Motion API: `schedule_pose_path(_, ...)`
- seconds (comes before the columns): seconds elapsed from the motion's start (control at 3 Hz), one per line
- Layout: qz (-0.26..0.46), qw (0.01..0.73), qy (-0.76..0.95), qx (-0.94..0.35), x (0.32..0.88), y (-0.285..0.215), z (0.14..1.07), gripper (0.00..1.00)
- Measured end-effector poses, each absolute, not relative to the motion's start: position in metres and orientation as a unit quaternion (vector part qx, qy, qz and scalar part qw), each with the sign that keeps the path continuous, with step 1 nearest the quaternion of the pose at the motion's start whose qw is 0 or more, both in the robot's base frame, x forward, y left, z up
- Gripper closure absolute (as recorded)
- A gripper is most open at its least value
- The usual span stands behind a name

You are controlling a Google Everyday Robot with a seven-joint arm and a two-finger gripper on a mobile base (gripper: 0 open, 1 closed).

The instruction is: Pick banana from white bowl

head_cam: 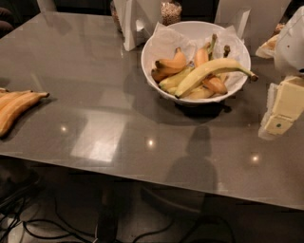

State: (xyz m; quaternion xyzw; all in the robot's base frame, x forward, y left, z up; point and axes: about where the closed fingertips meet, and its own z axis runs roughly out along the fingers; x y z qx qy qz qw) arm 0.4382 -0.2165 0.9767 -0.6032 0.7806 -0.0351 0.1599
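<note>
The white bowl (159, 47) lined with crumpled white paper stands at the back middle of the grey table. The banana (209, 72), long and pale yellow-green with a thin dark-tipped stem pointing right, lies on top of several shorter orange-yellow bananas (172, 64) in the bowl. My gripper (281, 111) shows at the right edge as pale yellow-white blocks, right of the bowl and lower in the frame, apart from the banana.
Flat orange-brown bananas (16, 107) lie at the table's left edge. White upright objects (133, 21) and a jar (171, 12) stand behind the bowl. The table's front edge runs across the lower frame, with cables on the floor below.
</note>
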Motion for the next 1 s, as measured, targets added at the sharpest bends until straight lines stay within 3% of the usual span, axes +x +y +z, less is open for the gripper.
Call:
schedule_pose_path(0.33, -0.035, 0.160, 0.781, -0.603, 0.438, -0.216, 0.977, 0.00)
schedule_pose_path(1.0, -0.038, 0.245, 0.738, -0.628, 0.472, -0.200, 0.980, 0.00)
